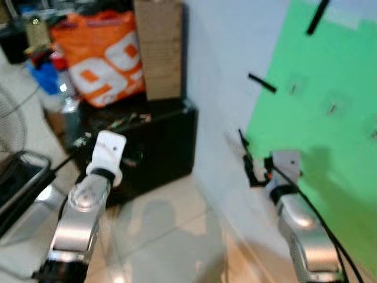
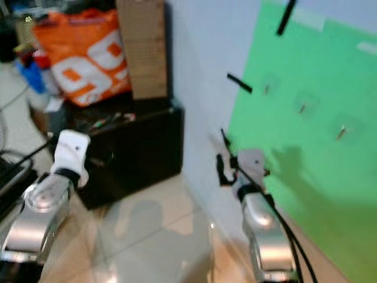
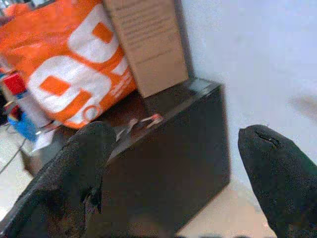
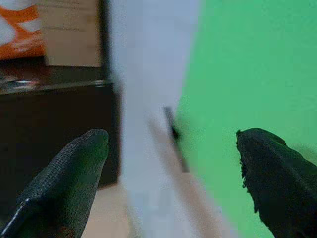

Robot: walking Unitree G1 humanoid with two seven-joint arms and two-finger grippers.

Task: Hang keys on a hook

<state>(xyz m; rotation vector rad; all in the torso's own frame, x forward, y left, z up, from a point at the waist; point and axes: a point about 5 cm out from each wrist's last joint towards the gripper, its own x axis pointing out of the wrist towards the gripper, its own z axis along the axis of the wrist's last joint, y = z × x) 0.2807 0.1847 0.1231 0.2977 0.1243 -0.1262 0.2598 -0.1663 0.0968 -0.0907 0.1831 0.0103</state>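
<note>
A green sheet covers the wall on my right, with three small hooks stuck on it and short black strips near its edge. My right gripper is raised near the sheet's lower left corner; in the right wrist view its fingers stand open with nothing between them. My left gripper is also open and empty, pointing at a black cabinet. Small red and white items lie on the cabinet top; I cannot tell whether they are keys.
An orange bag and a tall cardboard box stand on the cabinet. Clutter, a fan and a dark case lie at the left. A tiled floor stretches between my arms.
</note>
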